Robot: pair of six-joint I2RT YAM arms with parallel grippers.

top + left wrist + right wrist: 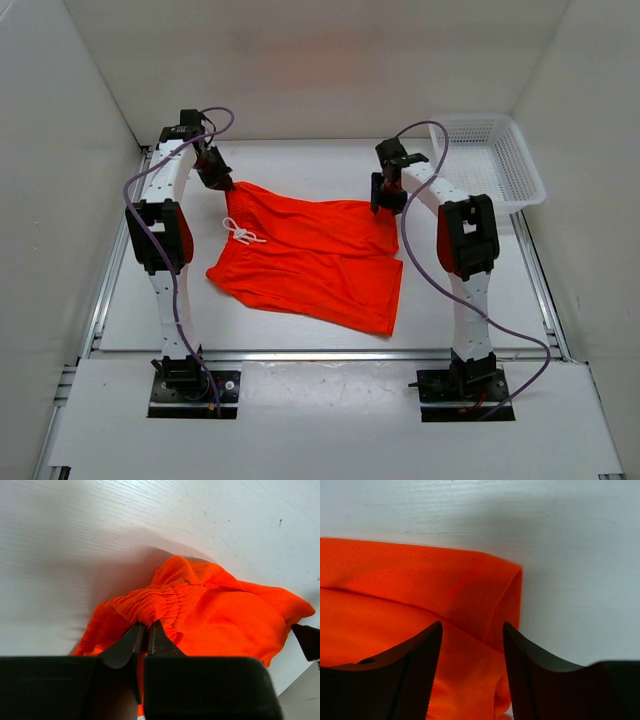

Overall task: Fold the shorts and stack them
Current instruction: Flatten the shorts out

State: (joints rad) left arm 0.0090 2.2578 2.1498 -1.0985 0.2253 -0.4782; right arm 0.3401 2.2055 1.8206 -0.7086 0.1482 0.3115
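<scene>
Across the table, shorts long left-to-right, waistband leftward inside tight left claw, right claw wide.

**White table, one pair of shorts, a basket in the corner**

The table is a plain white surface, lightly scuffed in the wrist views, with metal rails along its left and right edges. The orange-red shorts lie spread near its middle, mostly flat, with the white drawstring on top towards the left. Their far-left waist corner is bunched and raised off the surface, throwing a shadow. A white mesh basket sits at the far right corner, apart from the shorts; it seems to rest partly against the wall. Two arm bases stand at the near edge.
</scene>
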